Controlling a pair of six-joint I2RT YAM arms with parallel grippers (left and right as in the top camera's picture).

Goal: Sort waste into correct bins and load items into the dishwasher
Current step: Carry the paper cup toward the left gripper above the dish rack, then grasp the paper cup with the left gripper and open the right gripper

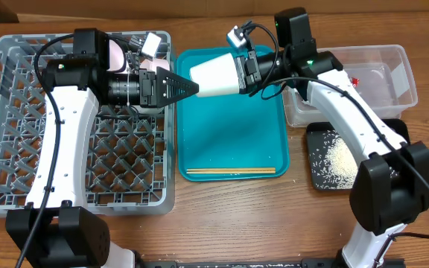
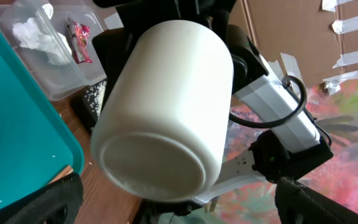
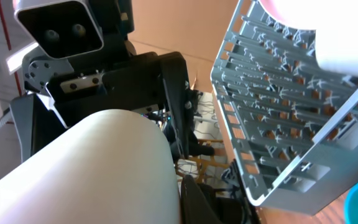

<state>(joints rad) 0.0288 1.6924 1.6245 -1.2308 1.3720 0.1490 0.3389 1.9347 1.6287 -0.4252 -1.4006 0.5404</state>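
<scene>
The cup's handover for loading looks in hand: the right gripper [image 1: 243, 72] holds the white cup [image 1: 216, 74] sideways over the teal tray [image 1: 229, 138] near the desk's far edge, so the left gripper [image 1: 191, 88], fingers spread wide, should next close on its base and carry it to the grey dish rack [image 1: 6, 112].

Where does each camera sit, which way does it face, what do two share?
Overhead: above the table, looking straight down; teal tray, dish rack, both arms show.
Left wrist: faces white cup base-on, clear tub beyond; own jaws at bottom corners.
Right wrist: faces left arm and rack past the cup; own jaws barely shown.
Both wrist views show the cup.
</scene>
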